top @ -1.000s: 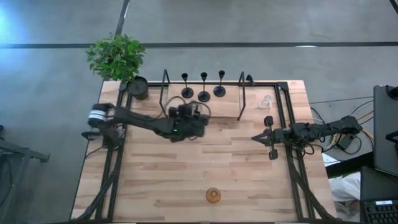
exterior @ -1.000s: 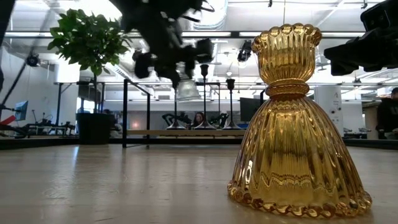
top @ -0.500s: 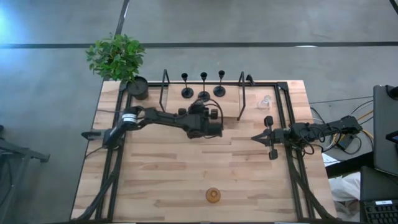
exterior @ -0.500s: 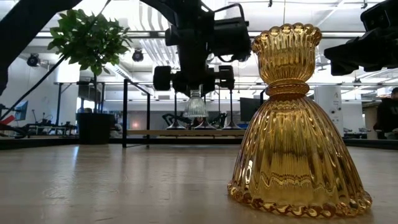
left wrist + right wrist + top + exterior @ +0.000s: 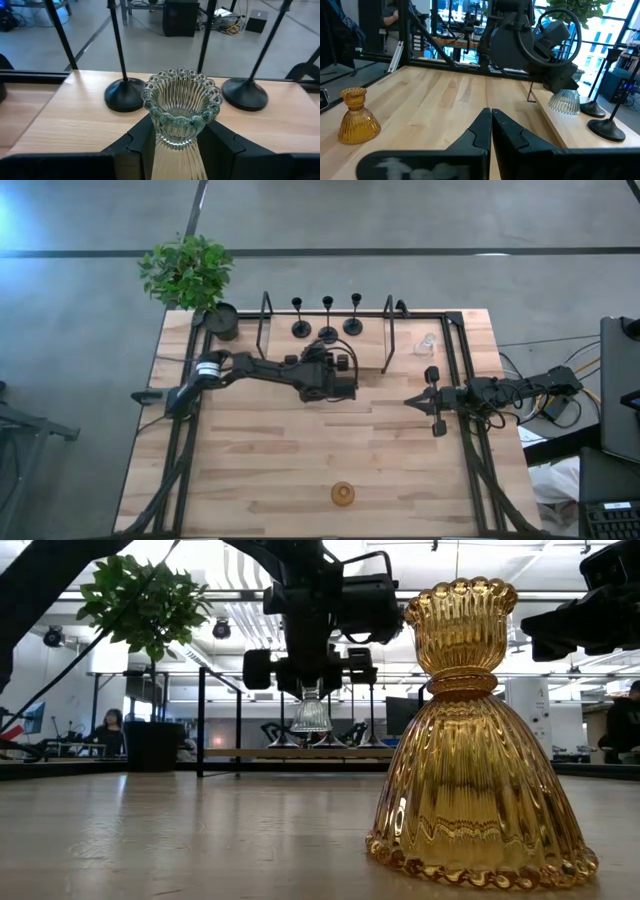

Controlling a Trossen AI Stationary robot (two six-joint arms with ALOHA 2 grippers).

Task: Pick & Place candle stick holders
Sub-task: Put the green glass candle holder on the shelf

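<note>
**Left arm barely shifted, glass holder sitting a touch lower**

Compared with half a second ago your left arm has hardly moved in the high view; at table height the grey-green glass holder (image 5: 311,715) hangs just slightly lower than it did. A second back that arm was further toward its own side of the surface.

Your left gripper (image 5: 335,376) is closed on that holder. In the wrist view the two fingers (image 5: 134,143) press against either side of its ribbed narrow part, with the beaded rim (image 5: 181,95) poking up above them. It's off the surface (image 5: 280,460), just in front of the three black holders (image 5: 327,328) lined up on the raised shelf (image 5: 370,355) at the back.

The amber holder (image 5: 343,494) stands alone near the front edge, well away from both arms. The clear one (image 5: 427,343) sits at the back on the right.

Your right gripper (image 5: 432,401) waits near the right side, its fingers (image 5: 481,131) pressed together on nothing.
</note>
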